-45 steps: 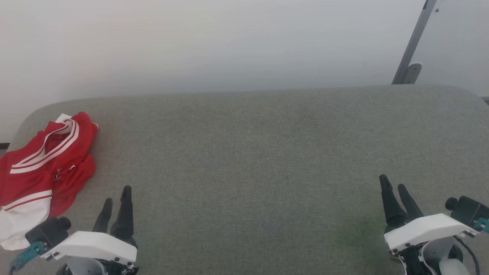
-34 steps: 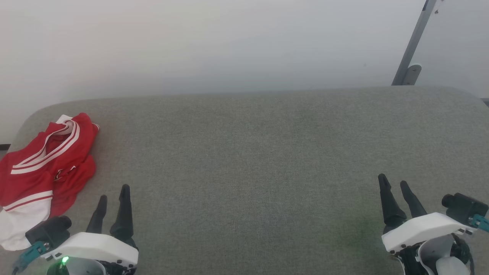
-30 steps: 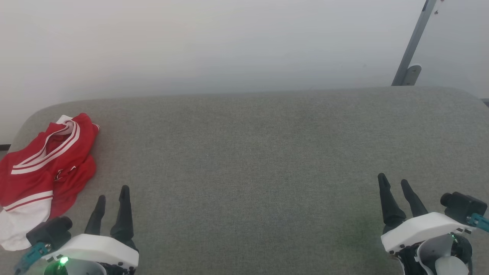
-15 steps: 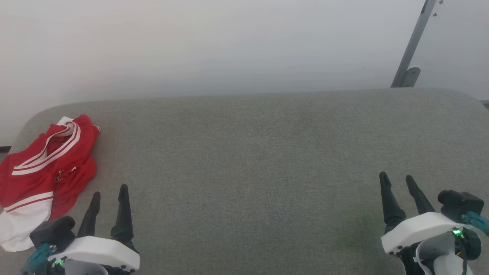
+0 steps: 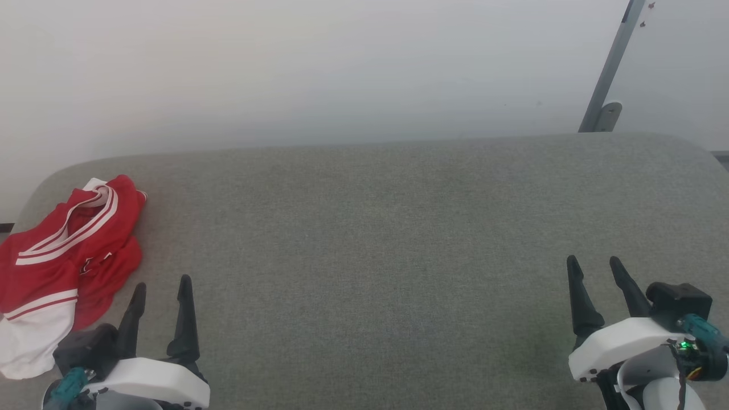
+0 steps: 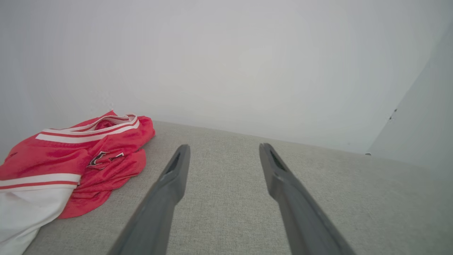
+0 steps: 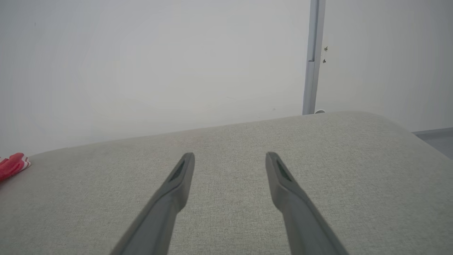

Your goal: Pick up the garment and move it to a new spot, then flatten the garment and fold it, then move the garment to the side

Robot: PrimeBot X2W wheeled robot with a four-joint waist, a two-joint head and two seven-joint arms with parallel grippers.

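1. In my head view the garment (image 5: 62, 250) lies crumpled at the 9 o'clock edge of the grey cushion (image 5: 370, 256). Its red bulk is toward 12 and its white sleeve end toward 6.
2. My left gripper (image 5: 162, 282) hovers at 7 o'clock of that view, jaws spread wide and empty. The garment sits just beside it at about its 10 o'clock, not touching.
3. My right gripper (image 5: 593, 259) sits at 4 o'clock, also wide and empty, well apart from the garment.
4. I judge the step in hand to be the first pick-up. I'd swing the left gripper toward 10 o'clock and come down over the thick red fold rather than the thin white end. Pinching several layers should lift the shirt as one bundle.
5. I'd keep the fingertips from digging into the cushion, since soft fabric on soft upholstery probably snags easily.
6. The left wrist view gives me what the head view flattens: the pile's height, the striped trim along its top fold, and a small dark-edged emblem near the middle.
7. The right wrist view catches a red sliver of the garment at its 9 o'clock. It also shows the metal post (image 7: 311, 71) at 1 o'clock rising behind the cushion. Bare cushion lies ahead of the fingers, which looks like a fair new spot.
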